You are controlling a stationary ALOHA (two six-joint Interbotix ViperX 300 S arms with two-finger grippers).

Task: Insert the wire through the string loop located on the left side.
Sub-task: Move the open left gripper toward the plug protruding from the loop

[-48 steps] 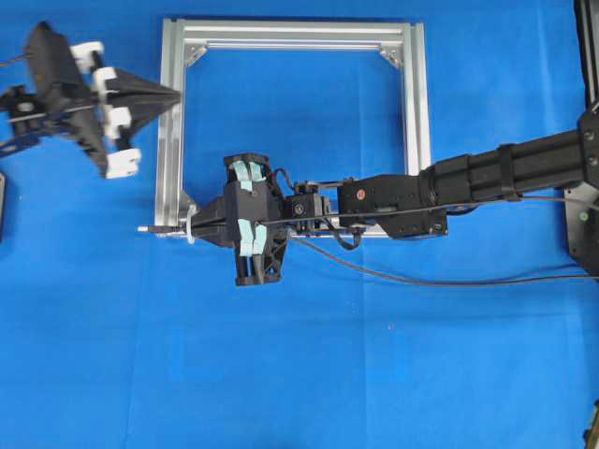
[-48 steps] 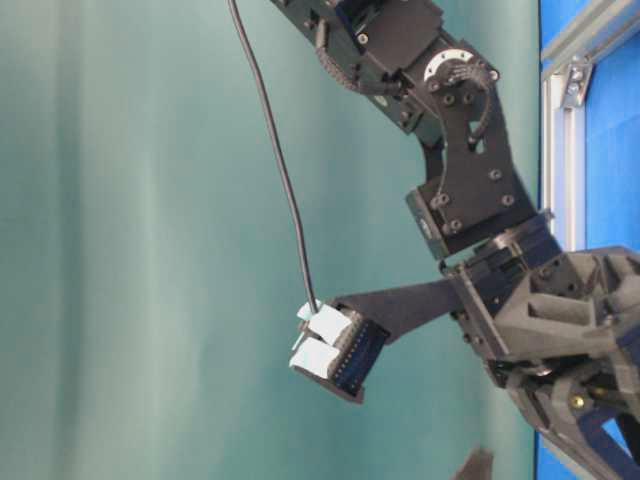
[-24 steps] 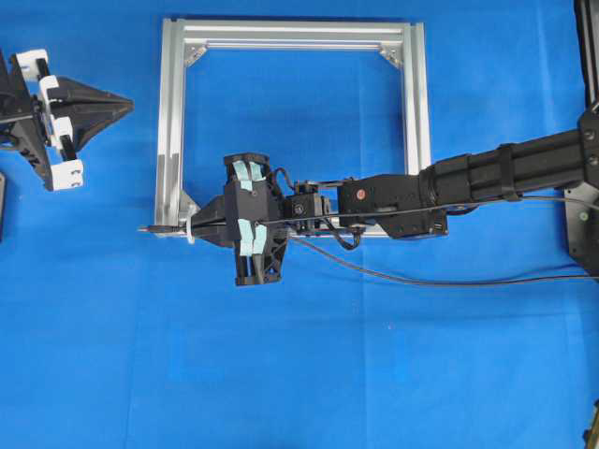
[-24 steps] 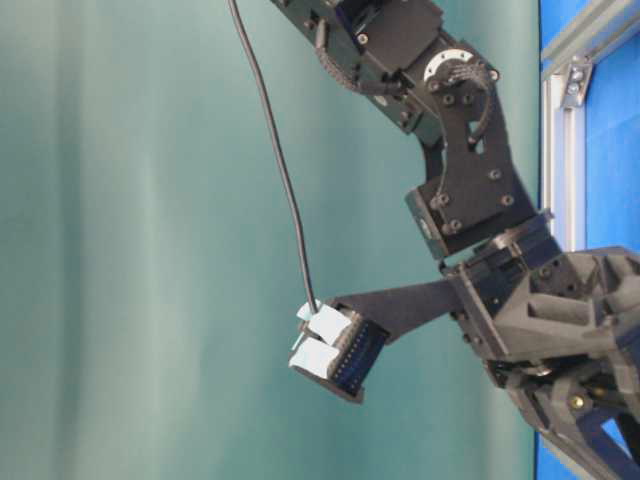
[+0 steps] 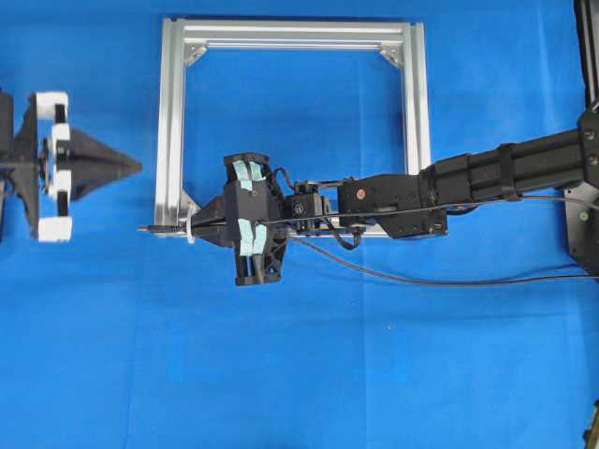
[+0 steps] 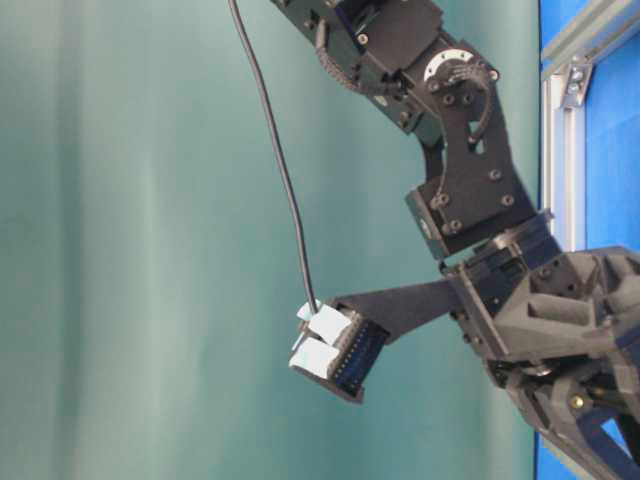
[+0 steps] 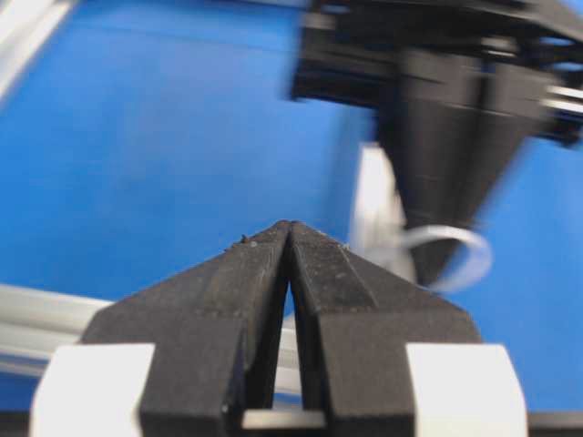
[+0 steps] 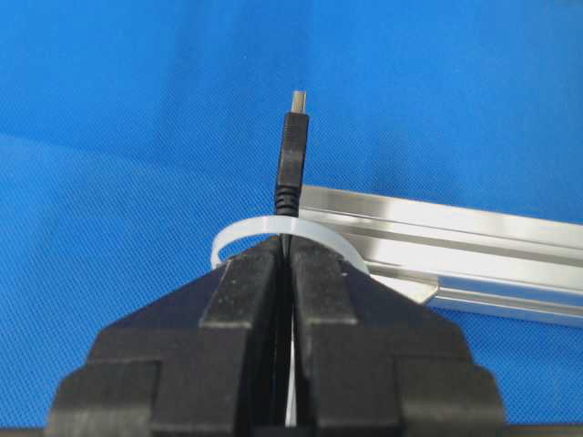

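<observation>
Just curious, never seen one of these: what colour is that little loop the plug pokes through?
White, slightly see-through. The string loop shows best in the right wrist view.

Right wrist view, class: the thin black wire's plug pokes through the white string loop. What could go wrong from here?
1. The right gripper has its jaws shut on the thin black wire right at the white string loop, so pulling back may drag the plug out.
2. The left gripper, jaws shut, must open before it could take the silvery tip; it might knock it or the silver aluminium frame.
</observation>
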